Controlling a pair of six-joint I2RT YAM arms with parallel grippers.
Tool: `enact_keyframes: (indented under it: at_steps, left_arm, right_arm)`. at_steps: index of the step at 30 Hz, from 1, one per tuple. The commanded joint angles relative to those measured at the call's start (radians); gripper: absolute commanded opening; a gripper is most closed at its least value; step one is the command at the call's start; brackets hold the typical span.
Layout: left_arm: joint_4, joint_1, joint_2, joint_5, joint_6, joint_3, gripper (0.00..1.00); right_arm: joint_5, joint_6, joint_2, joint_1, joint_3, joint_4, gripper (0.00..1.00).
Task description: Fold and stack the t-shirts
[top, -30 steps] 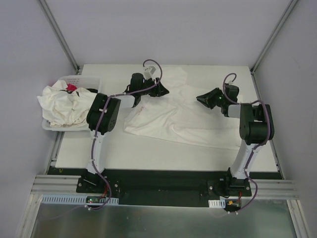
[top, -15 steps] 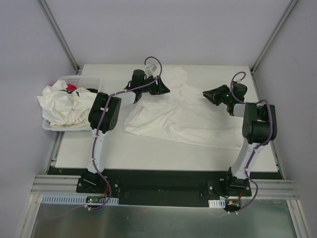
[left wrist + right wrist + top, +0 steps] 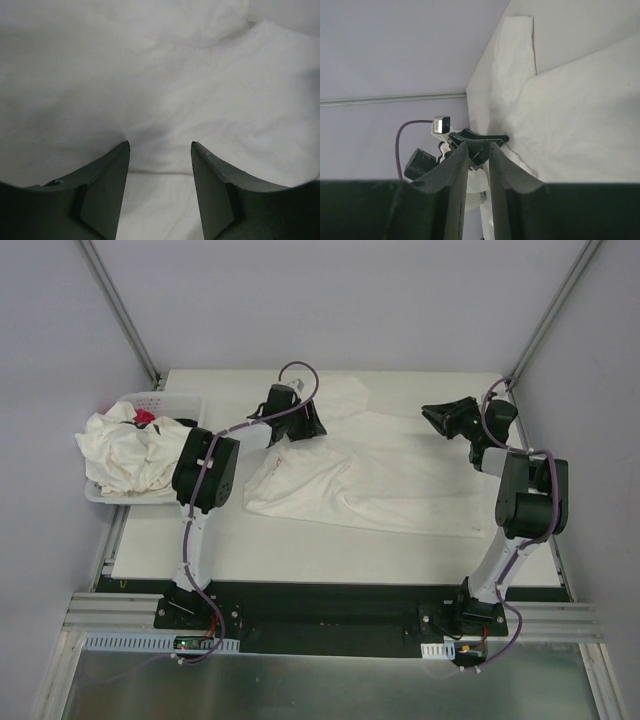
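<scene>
The t-shirt (image 3: 370, 475) lies under the left gripper (image 3: 160, 144), spread and empty. The right gripper (image 3: 478, 146), narrowly parted and empty, hangs near its far edge. A white table (image 3: 300, 550) bears it, between pale walls (image 3: 300, 300).

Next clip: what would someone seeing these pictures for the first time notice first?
An off-white t-shirt lies spread across the middle of the table, with the left gripper down on its left part and the right gripper hovering near its far edge. At the left, a white basket holds a crumpled heap of shirts.

Overhead view looks down; close wrist views seemingly share the spread t-shirt (image 3: 380, 475)
</scene>
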Motion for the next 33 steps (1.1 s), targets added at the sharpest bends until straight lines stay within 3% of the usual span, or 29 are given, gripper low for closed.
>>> enact_keyframes:
  at_steps: [1,10,16,21,25,30,33]
  left_arm:
    - [-0.142,0.006,-0.119,-0.21,-0.028,-0.117,0.52]
    - [-0.203,-0.028,-0.339,-0.417,-0.108,-0.408,0.49]
    - [-0.227,-0.051,-0.404,-0.47,-0.078,-0.436,0.49]
    - [-0.255,-0.05,-0.402,-0.471,-0.033,-0.323,0.49]
    - [-0.281,-0.048,-0.39,-0.491,0.011,-0.171,0.54]
    - [-0.341,-0.018,-0.287,-0.534,0.117,0.029,0.64]
    - [-0.35,0.041,-0.198,-0.536,0.119,0.127,0.64]
  right_arm:
    - [-0.031,0.077,-0.076,-0.032,0.03,0.121,0.26]
    - [-0.042,0.114,-0.163,-0.109,0.0,0.145,0.27]
    - [-0.054,0.122,-0.176,-0.122,-0.015,0.168,0.29]
    - [-0.056,0.102,-0.136,-0.098,-0.007,0.168,0.3]
    - [-0.059,0.051,-0.006,-0.029,0.066,0.089,0.31]
    - [-0.081,0.197,0.067,0.016,0.037,0.292,0.31]
    - [-0.087,0.193,0.044,0.014,0.007,0.297,0.31]
